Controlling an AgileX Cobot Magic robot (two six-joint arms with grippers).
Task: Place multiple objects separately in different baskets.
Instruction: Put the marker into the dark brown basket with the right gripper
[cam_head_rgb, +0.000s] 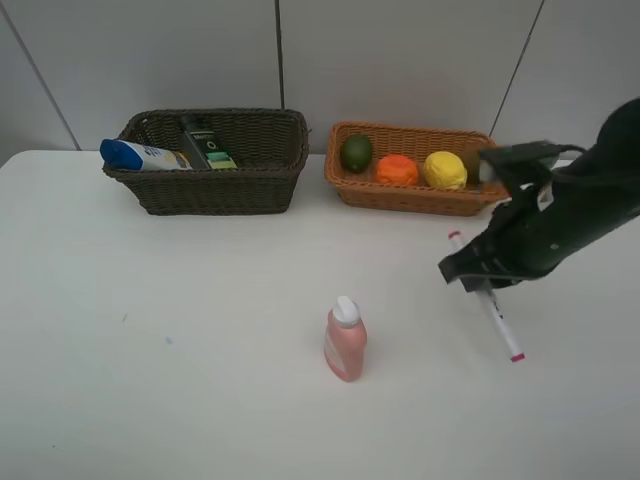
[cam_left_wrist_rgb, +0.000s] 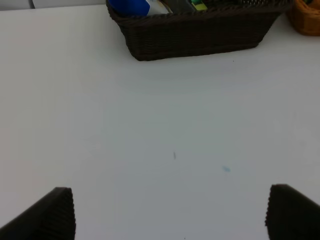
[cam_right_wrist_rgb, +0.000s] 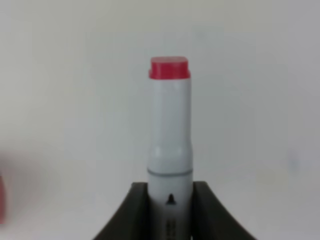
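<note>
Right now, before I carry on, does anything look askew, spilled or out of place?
Only the blue-capped white bottle: it lies tilted with its cap end sticking out over the left rim of the dark brown basket. Nothing spilled; the small pink bottle stands upright on the table.

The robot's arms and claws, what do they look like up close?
The right arm is bulky and matte black, with a black block mounted on top and a small white patch on its side. The right gripper has blocky, straight-edged black fingers; the left gripper has dark, finely ribbed fingers.
</note>
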